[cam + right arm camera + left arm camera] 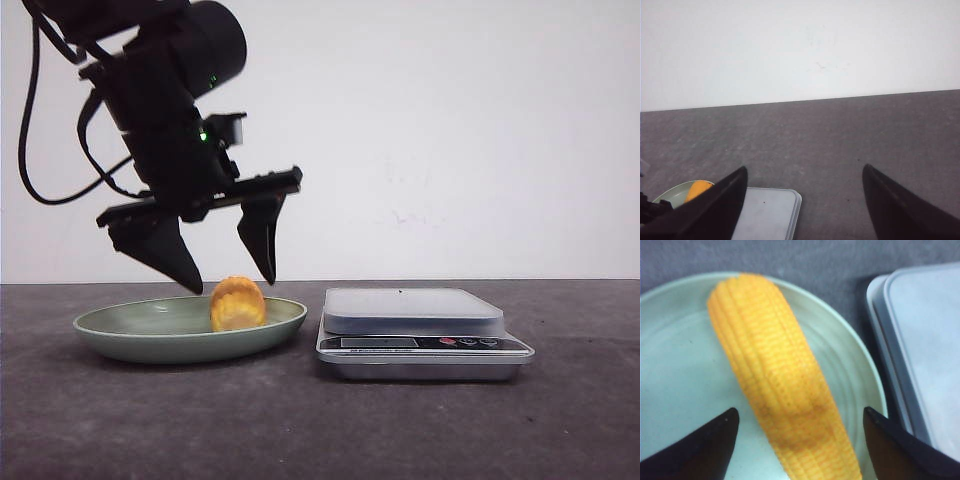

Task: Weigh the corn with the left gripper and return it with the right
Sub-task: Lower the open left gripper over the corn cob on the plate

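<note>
The yellow-orange corn lies in the green plate, seen end-on from the front. Just above it hangs my left gripper, open, one black finger on each side of the cob and neither touching it. The left wrist view shows the corn lengthwise across the plate, with the left gripper straddling its near part. The right gripper stands open over the bare table with nothing between its fingers; the corn peeks out beside one finger. The right arm is out of the front view.
A silver kitchen scale with a flat grey platform stands just right of the plate, close to its rim. It also shows in the left wrist view and the right wrist view. A white wall backs the dark grey table.
</note>
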Controlling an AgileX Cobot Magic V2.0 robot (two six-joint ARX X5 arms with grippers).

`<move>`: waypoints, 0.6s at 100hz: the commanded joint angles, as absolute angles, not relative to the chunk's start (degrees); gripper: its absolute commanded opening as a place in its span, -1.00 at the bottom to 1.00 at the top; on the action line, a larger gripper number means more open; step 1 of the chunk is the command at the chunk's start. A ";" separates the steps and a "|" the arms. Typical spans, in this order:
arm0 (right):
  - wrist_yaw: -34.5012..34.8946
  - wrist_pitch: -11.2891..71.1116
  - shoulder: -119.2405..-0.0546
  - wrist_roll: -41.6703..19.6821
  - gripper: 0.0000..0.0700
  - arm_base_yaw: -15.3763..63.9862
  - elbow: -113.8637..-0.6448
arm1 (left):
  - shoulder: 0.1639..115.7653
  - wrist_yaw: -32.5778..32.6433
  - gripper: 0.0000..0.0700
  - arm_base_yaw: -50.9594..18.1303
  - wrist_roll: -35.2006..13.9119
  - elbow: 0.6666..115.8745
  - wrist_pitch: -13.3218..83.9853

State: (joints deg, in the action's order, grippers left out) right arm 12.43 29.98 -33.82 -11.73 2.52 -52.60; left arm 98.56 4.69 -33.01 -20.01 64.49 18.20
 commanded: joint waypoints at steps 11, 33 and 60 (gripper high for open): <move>12.64 30.39 -34.00 -10.02 0.31 2.57 -53.49 | 100.18 5.58 0.10 -33.41 -20.64 65.30 17.30; 12.64 30.28 -34.00 -10.02 0.31 2.57 -53.49 | 100.90 5.61 0.11 -33.43 -20.62 65.30 16.67; 12.62 30.30 -34.00 -9.87 0.31 2.57 -53.49 | 102.32 5.58 0.10 -33.45 -20.71 65.30 16.53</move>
State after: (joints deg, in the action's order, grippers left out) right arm 12.43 30.79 -33.82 -10.66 2.52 -52.60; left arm 101.10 5.50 -32.99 -20.47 64.49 17.04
